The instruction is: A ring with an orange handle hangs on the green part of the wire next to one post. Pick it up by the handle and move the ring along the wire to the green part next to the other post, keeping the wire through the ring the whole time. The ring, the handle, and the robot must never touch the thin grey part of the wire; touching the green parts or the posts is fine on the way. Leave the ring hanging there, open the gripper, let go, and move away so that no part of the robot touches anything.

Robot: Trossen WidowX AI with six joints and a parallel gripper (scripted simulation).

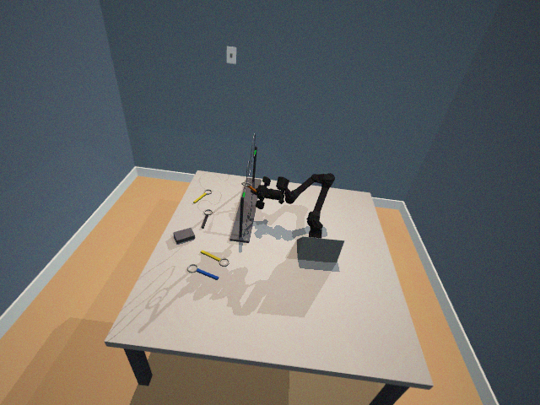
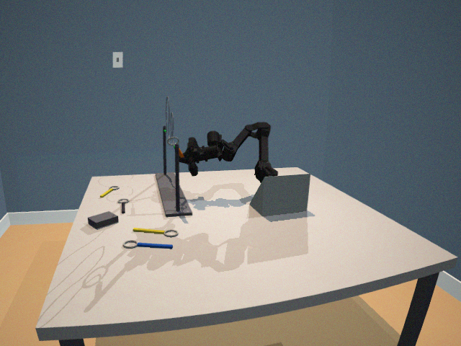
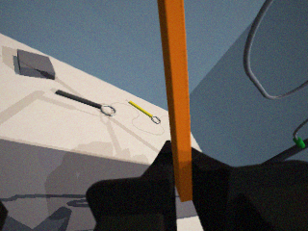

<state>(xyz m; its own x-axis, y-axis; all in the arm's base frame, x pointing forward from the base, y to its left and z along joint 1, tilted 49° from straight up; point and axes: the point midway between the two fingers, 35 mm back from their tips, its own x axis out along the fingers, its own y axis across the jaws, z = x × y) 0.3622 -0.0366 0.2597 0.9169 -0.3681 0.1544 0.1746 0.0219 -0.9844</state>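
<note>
The wire stand's dark base (image 1: 244, 222) (image 2: 171, 201) carries two posts with green wire ends, one green part (image 1: 255, 153) (image 2: 163, 130) on the far post and one (image 1: 242, 194) by the near post. The thin grey wire (image 2: 168, 112) (image 3: 255, 72) loops up between them. The metal ring (image 1: 246, 185) (image 2: 172, 140) sits level just above the near post's top. Its orange handle (image 1: 252, 189) (image 2: 180, 152) (image 3: 177, 96) runs back into my gripper (image 1: 258, 191) (image 2: 185, 156) (image 3: 183, 185), which is shut on it. A green wire part also shows in the wrist view (image 3: 299, 142). The wrist view does not show the ring.
Spare rings lie on the table left of the stand: a yellow-handled one (image 1: 201, 197) (image 2: 108, 192) (image 3: 143, 111), a dark-handled one (image 1: 205, 218) (image 2: 123, 205) (image 3: 82, 100), another yellow (image 1: 213, 256) (image 2: 154, 231), a blue (image 1: 203, 272) (image 2: 148, 244). A dark block (image 1: 184, 235) (image 2: 103, 219) (image 3: 34, 64) and a grey box (image 1: 319, 249) (image 2: 282, 193) stand nearby.
</note>
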